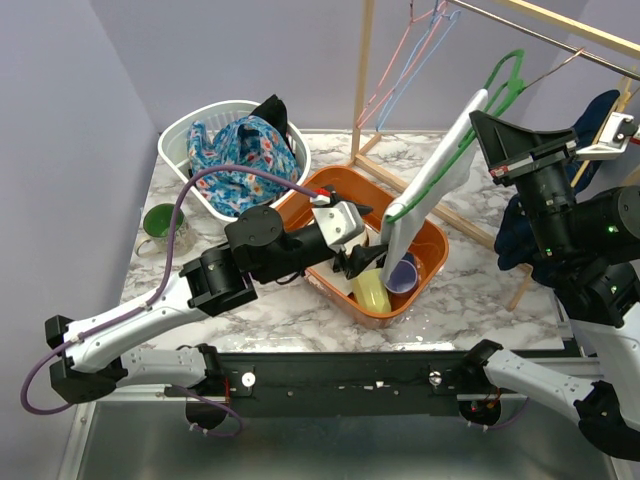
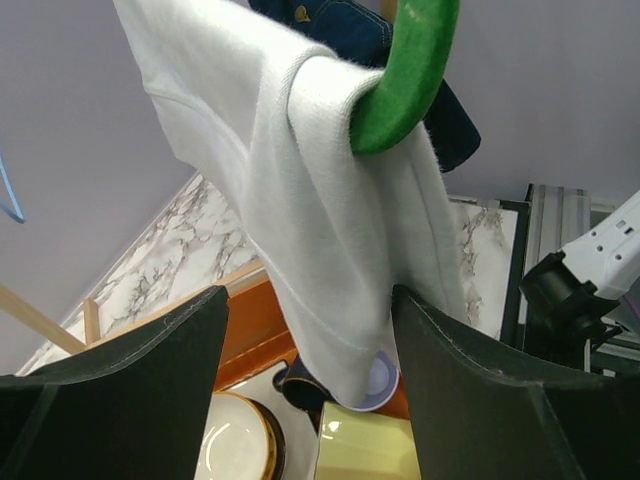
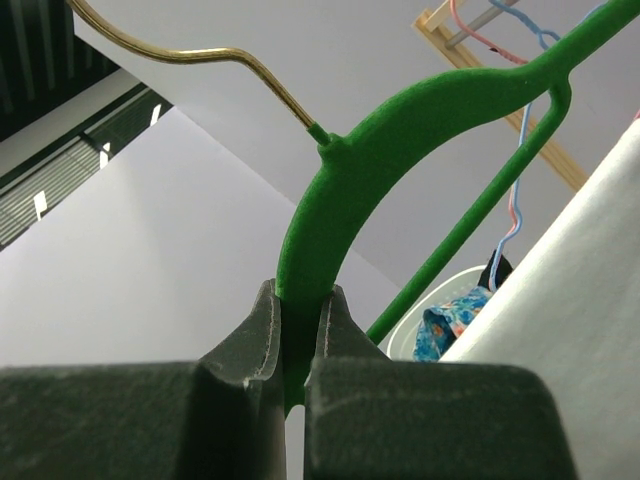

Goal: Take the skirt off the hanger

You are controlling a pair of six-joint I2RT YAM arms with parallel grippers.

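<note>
Clamping hanger (image 3: 400, 130) in right gripper (image 3: 300, 315); straddling skirt (image 2: 300, 230) hem with left gripper (image 2: 308, 335) agape; advisable: pinch cloth high, pull down and away, holding hanger steady.

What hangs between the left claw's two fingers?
The white skirt, draped over the green hanger, hangs between the fingers of the left claw; the left wrist view shows this.

the top camera hangs high behind the near edge of the marble table (image 1: 480, 310) and looks down and across it toward the back wall (image 1: 250, 50). the left wrist camera looks across from close beside the white skirt (image 2: 300, 220) and green hanger (image 2: 410, 80), while the right wrist camera sits hard against that same hanger, facing upward; all three share it.
</note>
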